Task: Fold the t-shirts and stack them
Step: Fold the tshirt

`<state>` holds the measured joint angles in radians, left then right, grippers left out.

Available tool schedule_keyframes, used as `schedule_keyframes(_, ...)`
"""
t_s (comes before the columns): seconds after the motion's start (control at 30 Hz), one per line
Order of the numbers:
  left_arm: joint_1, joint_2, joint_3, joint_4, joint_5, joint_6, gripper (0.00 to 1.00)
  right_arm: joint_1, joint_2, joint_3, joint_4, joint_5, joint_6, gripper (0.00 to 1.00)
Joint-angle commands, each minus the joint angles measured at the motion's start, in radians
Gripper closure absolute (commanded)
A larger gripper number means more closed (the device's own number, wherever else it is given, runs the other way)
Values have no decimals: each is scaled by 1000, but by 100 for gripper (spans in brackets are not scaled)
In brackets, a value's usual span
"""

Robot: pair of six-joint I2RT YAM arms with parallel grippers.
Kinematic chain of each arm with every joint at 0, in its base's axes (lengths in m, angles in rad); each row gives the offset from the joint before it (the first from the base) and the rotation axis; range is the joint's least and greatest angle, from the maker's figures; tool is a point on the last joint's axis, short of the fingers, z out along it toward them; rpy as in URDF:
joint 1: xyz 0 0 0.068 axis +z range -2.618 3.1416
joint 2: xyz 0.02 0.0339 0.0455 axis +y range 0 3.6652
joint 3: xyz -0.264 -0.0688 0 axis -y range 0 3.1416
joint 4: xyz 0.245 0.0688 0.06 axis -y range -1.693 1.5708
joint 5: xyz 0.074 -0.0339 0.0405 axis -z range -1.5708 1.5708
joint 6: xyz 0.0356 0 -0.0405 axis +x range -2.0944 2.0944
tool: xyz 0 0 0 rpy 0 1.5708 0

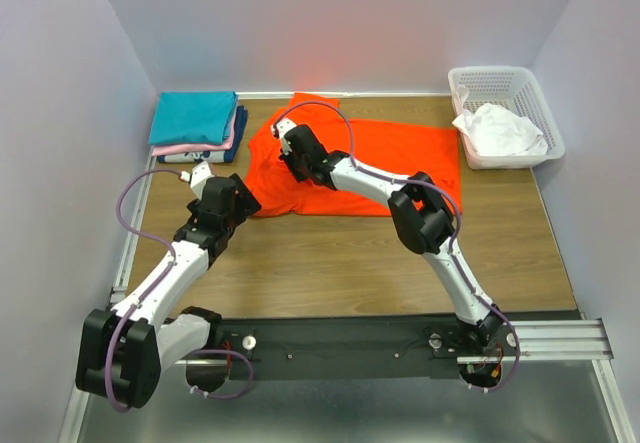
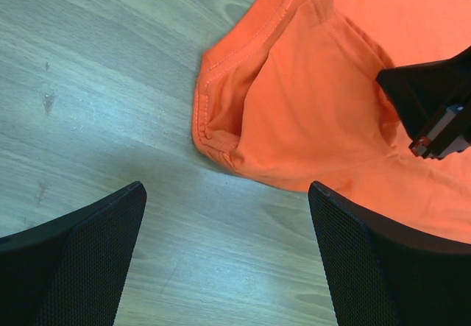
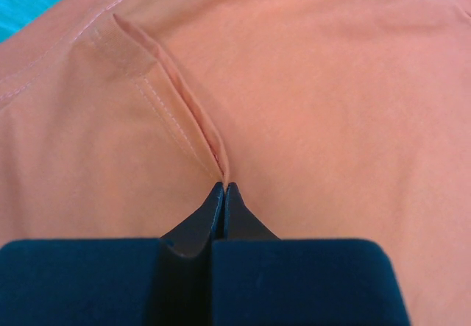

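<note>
Orange-red t-shirt lies spread across the far middle of the wooden table, with the right gripper clenched on a thin raised ridge of its cloth near the shirt's left end. The left gripper hangs wide open and empty, its fingers just short of the sleeve hem at the near-left corner.

The step in hand appears to be taking hold for a fold. The right pinch looks shallow, so a slow lift would suit it, lest the ridge slip from the tips. The left gripper would do well to close on the doubled hem itself, catching both layers. Both arms should then travel together, so that the fold line comes out straight.

Only the overhead view shows the wider scene: a folded stack topped by a teal t-shirt at the far left, close by the orange one, and a white basket at the far right holding a crumpled white t-shirt. It cannot show whether the right jaws have cloth between them; the right wrist view settles that. The left wrist view alone shows the hem's stitching and the bare wood between the open fingers.
</note>
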<state>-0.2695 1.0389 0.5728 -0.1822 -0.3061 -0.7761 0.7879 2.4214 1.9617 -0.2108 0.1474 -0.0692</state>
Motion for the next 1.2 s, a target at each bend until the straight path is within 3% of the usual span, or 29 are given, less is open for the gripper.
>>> schedule_keyframes(0.0,6,23,-4,16,-30,1,2,-4,-56,-20,8,60,63,99)
schedule_keyframes(0.67,6,139,33,84,1,-5,2,-56,-74,-87,17,87,181,99)
schedule_keyframes(0.77,6,186,50,104,15,-2,2,-58,-70,-80,19,115,181,89)
schedule_keyframes(0.87,6,223,73,124,35,-2,2,-58,-68,-60,17,147,181,87)
schedule_keyframes(0.9,6,231,87,124,39,-2,2,-59,-68,-54,17,158,183,82)
schedule_keyframes(1.0,6,236,111,127,59,-2,2,-58,-99,-53,17,184,196,41)
schedule_keyframes(1.03,4,231,114,128,71,0,2,-58,-117,-61,17,187,207,15)
schedule_keyframes(1.07,4,219,117,133,74,0,2,-58,-154,-79,17,187,213,0)
schedule_keyframes(1.17,0,208,125,164,116,6,2,-58,-243,-139,19,227,249,0)
